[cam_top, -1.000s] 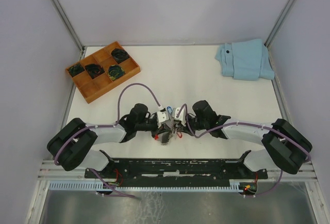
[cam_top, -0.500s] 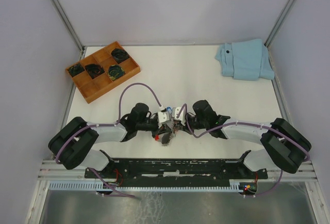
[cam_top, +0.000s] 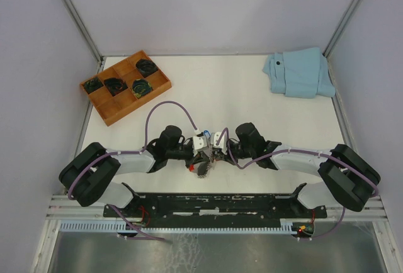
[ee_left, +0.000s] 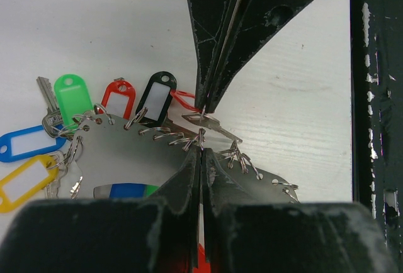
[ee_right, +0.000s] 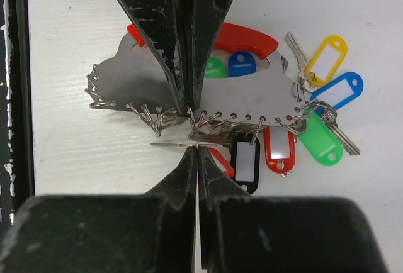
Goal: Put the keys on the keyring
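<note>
The left gripper [ee_left: 201, 155] is clenched on a small wire ring [ee_left: 192, 141] at the edge of the keyring [ee_left: 119, 156], a grey metal plate fringed with rings. Directly opposite, tips almost meeting it, the right gripper [ee_right: 196, 152] is closed and seems to pinch a silver key [ee_right: 179, 143] with a red tag [ee_right: 221, 158], though the contact itself is hidden. A green-tagged key [ee_right: 320, 138] lies by the plate's rim near a black tag [ee_right: 245, 160]. All lies on the white table [cam_top: 220, 90] between the arms.
</note>
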### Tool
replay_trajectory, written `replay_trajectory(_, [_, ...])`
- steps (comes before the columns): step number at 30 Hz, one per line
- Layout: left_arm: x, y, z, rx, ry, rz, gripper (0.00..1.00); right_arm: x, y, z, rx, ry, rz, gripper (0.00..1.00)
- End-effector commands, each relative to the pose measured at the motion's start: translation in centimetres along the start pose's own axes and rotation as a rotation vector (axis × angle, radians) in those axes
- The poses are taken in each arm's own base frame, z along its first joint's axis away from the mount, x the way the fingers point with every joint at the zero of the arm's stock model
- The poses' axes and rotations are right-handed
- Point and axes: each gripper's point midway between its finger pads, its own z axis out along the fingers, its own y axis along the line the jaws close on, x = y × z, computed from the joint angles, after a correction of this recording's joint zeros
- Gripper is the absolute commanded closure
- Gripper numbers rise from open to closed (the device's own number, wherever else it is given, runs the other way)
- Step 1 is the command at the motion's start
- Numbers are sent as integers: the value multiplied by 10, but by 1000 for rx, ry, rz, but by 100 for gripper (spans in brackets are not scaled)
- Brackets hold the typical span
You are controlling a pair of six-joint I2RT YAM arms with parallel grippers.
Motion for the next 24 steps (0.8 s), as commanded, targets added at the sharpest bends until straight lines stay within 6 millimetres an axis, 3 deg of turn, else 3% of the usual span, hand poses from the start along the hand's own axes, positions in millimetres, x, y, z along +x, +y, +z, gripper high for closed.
replay_trajectory(1, [-26,4,1,18,-70,87,97,-16,3,1,-22,-58,-34,99])
replay_trajectory(24, [-28,4,0,17,-77,90,97,-14,0,1,-11,-48,-30,99])
